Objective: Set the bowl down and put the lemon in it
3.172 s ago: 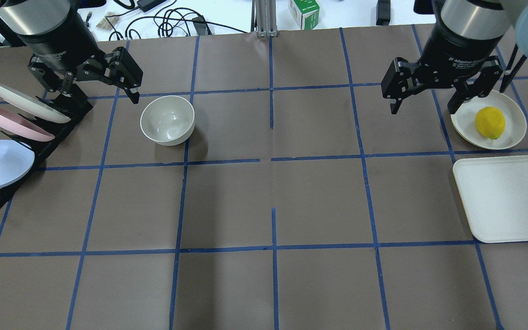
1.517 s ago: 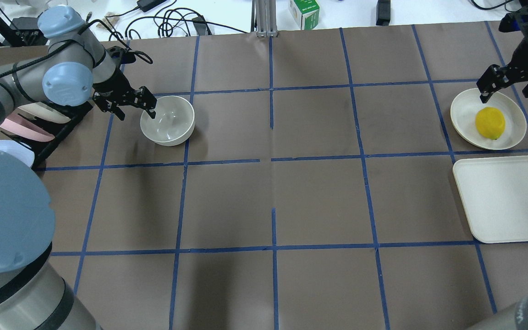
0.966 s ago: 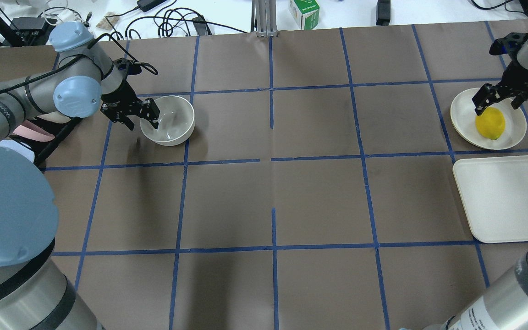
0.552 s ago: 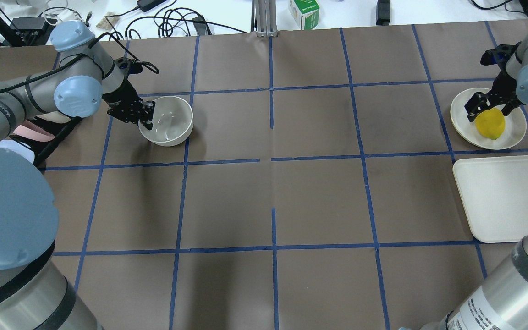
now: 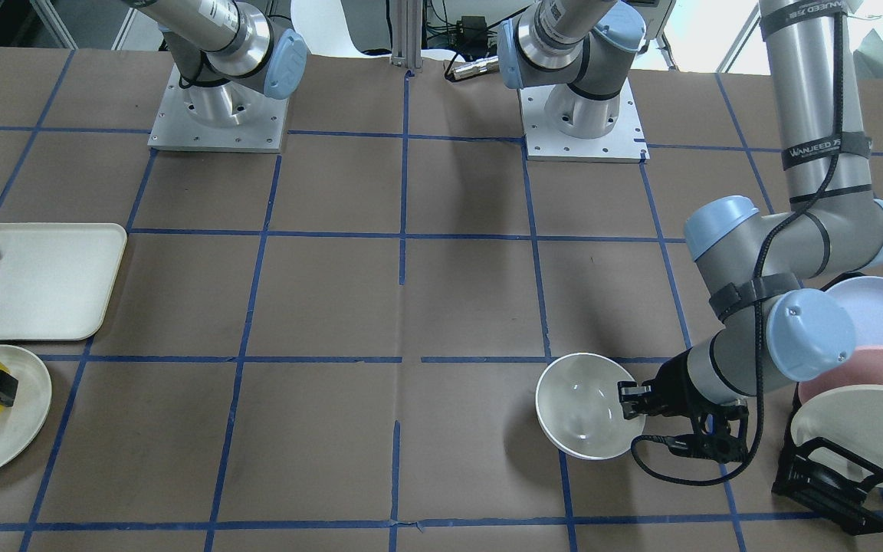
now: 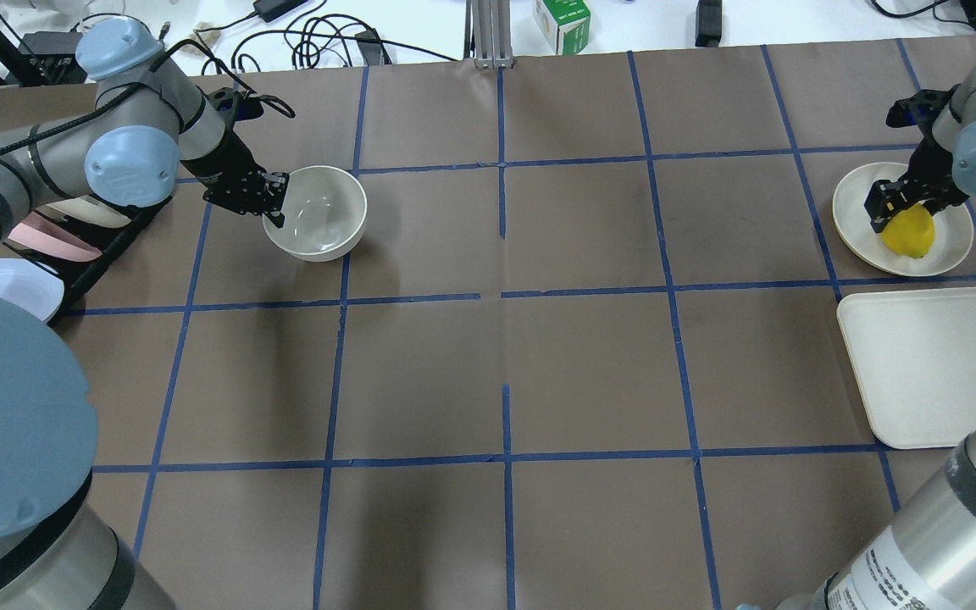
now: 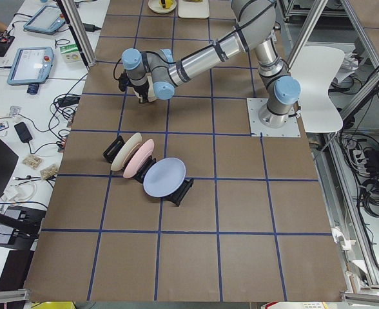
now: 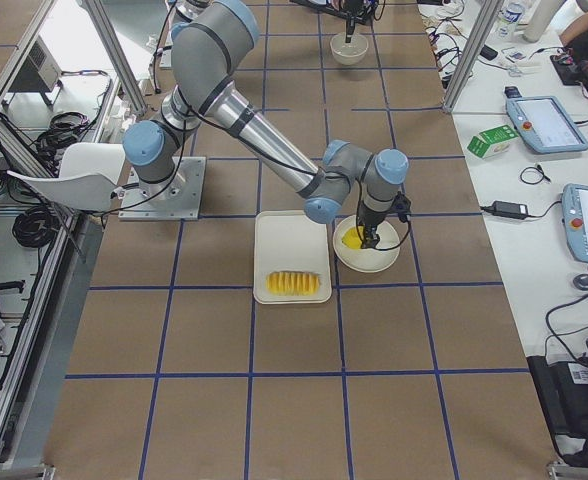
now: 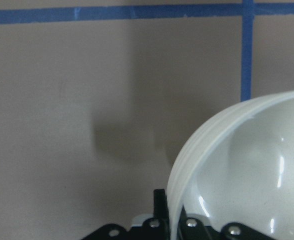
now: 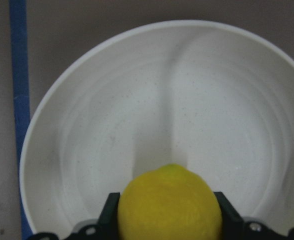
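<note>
Spanning every view, the brown paper-covered desk [image 6: 505, 364] with its blue tape grid carries all items. Both arms have come down onto it from the raised, open-fingered stance they held about three seconds ago. On the robot's right side lies the rectangular white tray [image 6: 920, 373], and on its left stands the black rack [image 5: 825, 471] of blue, pink and cream plates; neither has been disturbed. Just beyond the tray's far edge sits the flat cream round plate [image 6: 856, 229], in the same place as before. The small, deep, off-white glossy bowl [image 6: 327, 216] is near the rack on the left side. Compared with half a second ago it has shifted slightly toward the desk centre and now shows tilted. The left wrist view shows a detached shadow beside it, which suggests it is leaving the surface. The bright yellow oval lemon [image 6: 910, 235] is on the plate, its position practically unchanged; whether it has been lifted clear cannot be told. The left tool [image 6: 274, 203] is clamped on the bowl's wall, one finger inside the rim and one outside. The right tool [image 6: 901, 210], spread above the plate earlier, is now closed against both sides of the lemon. Both grasps therefore appear complete, so the bowl can be carried to its place first. The lemon can be lifted meanwhile, to go in once the bowl is set down.
</note>
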Controlling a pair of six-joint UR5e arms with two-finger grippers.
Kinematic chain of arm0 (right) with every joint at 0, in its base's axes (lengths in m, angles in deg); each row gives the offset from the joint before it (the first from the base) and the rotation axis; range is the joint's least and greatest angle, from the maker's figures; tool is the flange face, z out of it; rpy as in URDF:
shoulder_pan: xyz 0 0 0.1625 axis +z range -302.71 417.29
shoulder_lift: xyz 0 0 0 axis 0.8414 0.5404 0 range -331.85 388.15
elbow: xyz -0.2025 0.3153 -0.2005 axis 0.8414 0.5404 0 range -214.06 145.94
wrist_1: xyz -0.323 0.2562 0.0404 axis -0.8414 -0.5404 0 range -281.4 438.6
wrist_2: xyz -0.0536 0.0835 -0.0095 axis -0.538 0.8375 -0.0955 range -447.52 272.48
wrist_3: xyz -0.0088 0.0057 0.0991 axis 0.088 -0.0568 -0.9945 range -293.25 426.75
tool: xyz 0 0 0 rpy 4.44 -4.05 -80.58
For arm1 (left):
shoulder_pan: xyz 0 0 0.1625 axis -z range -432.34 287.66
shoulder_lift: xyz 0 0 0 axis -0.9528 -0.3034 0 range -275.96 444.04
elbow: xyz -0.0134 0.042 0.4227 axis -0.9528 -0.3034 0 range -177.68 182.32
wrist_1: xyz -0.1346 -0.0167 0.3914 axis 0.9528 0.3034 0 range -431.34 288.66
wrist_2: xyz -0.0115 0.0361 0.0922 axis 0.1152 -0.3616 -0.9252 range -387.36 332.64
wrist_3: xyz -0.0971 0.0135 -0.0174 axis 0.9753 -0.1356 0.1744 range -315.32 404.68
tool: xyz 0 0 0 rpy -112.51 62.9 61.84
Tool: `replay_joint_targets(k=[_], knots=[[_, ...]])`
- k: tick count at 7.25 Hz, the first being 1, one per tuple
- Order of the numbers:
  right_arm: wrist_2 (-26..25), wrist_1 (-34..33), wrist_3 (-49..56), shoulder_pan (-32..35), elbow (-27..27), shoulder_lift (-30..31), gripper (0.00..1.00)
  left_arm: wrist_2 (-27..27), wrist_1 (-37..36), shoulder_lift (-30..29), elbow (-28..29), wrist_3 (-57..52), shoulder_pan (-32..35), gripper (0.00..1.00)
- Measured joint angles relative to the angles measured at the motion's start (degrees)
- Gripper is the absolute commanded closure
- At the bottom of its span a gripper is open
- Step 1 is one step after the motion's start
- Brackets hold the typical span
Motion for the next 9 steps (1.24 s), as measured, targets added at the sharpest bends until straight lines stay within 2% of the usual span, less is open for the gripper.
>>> replay_joint_targets(k=[2, 3, 5, 7, 8, 9], knots=[[0.22, 6.71, -4.14, 0.6, 1.12, 3.9, 1.0, 5.39, 0.28, 2.54, -0.24, 6.96, 6.18, 1.0], [0.34, 9.74, -7.21, 1.62, 1.66, 5.79, 1.0, 5.57, -1.1, 3.56, -1.66, 11.5, 11.18, 1.0], [0.56, 15.27, -14.11, 5.93, 2.17, 9.39, 1.0, 0.6, -8.91, 4.09, -7.13, 21.66, 19.84, 1.0], [1.97, 18.89, -23.6, 12.31, 2.22, 12.43, 1.0, -1.5, -14.5, 3.23, -9.95, 27.12, 23.14, 1.0], [2.4, 19.6, -28.22, 15.88, 2.2, 13.3, 1.0, -1.57, -15.22, 2.91, -10.33, 27.82, 23.5, 0.35], [2.6, 19.74, -32.65, 19.52, 2.2, 13.7, 1.0, -1.49, -15.49, 2.75, -10.47, 28.22, 23.62, 0.0]])
